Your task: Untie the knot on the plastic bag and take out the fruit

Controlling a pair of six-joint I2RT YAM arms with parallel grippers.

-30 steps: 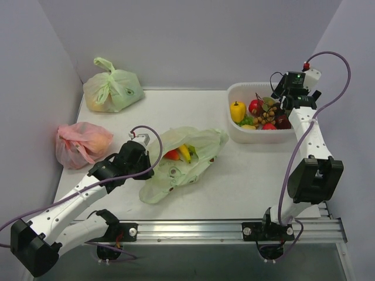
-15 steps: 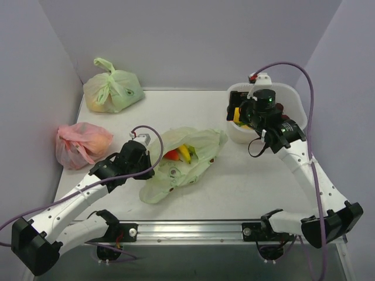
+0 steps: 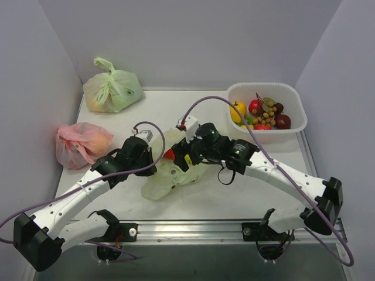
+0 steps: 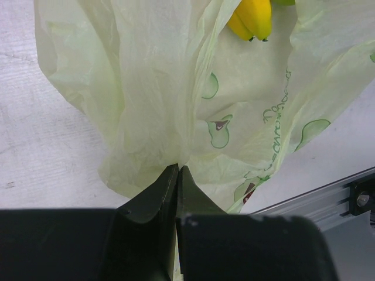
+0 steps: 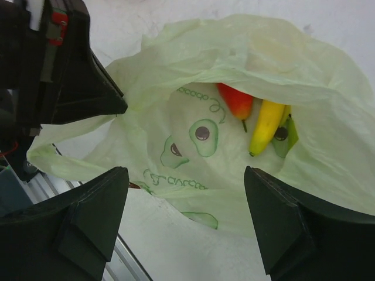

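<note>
Well past halfway, by the look of it. Mid-table [image 3: 193, 111]: the bag [image 3: 167, 178], slumped on its side with the mouth gaping; no sign of the knot in any view, so judged untied already; pinned on its left side by the left gripper [image 4: 177, 170], pressed together on a gathered fold of the film; hovered over at the mouth by the right gripper [image 5: 186, 187], spread wide and holding nothing. In the tub [image 3: 263, 85], far right, well apart from the bag: a batch of fruit already out, among it a yellow bell-shaped one [image 3: 237, 110] and a tan berry cluster [image 3: 265, 116]. Left inside the bag: bananas [image 5: 266, 126], a red fruit [image 5: 236, 99] just beside them and something green [image 5: 287, 136] half hidden behind; perhaps nothing more, though hard to say under the folds. Remaining, then: reaching in, lifting those out, carrying each to the tub.
</note>
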